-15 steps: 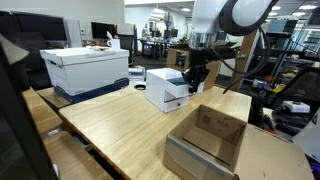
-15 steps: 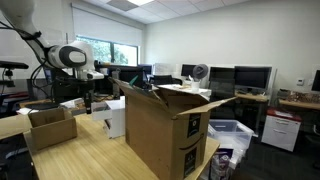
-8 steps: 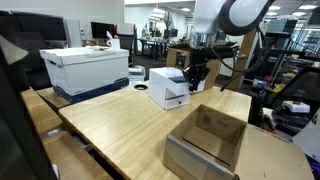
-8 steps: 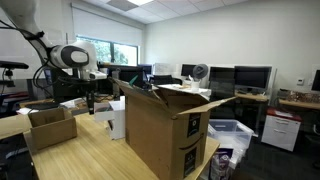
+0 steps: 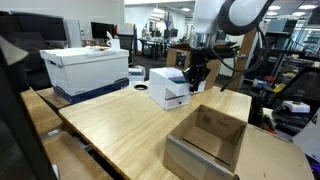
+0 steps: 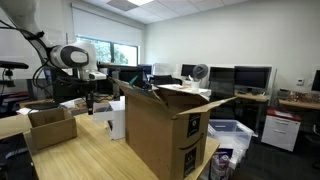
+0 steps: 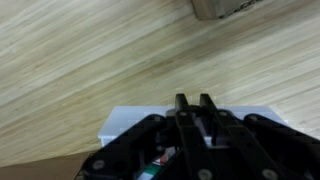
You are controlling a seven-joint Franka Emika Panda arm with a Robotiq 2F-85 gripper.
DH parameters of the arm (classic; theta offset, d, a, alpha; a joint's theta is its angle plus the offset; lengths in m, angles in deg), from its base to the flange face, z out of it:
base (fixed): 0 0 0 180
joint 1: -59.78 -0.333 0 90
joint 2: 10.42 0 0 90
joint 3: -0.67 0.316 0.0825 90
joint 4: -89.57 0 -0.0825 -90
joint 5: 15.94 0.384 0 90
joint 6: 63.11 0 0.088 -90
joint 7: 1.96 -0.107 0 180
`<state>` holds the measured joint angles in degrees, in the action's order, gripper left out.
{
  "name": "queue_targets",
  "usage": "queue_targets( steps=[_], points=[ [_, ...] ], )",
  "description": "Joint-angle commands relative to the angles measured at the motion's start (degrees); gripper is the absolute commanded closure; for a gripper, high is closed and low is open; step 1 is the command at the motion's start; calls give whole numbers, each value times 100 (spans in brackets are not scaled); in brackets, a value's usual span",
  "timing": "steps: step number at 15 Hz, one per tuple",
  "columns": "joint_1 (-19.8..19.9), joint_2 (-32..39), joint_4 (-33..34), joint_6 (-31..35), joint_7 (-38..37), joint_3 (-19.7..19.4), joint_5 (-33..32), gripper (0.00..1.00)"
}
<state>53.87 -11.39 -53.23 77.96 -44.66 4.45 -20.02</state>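
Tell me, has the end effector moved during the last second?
No. The end effector stays at the same spot over the white box.

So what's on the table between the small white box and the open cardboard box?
Nothing; an exterior view shows only bare tabletop between the white box and the cardboard box.

a light wooden table carries an open, empty cardboard box at its near corner. farther back, a white lidded storage box sits on a blue base. in an exterior view a tall cardboard carton stands with its flaps up, with monitors and a desk fan behind it.
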Motion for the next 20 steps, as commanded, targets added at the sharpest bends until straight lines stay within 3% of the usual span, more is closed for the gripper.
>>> queue_targets(
  steps=[1, 7, 8, 9, 12, 13, 17, 20],
  points=[
    [18, -177, -69, -189, 92, 79, 249, 94],
    [-2, -206, -86, -212, 98, 107, 422, 94],
    [-7, -201, -83, -208, 151, 113, 480, 81],
    [-8, -202, -77, -206, 157, 117, 491, 58],
    [2, -193, 73, -331, 260, 121, 467, 51],
    [18, -28, 45, -144, 54, 122, 341, 71],
    [18, -54, 110, -233, 60, 137, 341, 52],
    [18, -58, 110, -233, 61, 139, 341, 51]
  ],
)
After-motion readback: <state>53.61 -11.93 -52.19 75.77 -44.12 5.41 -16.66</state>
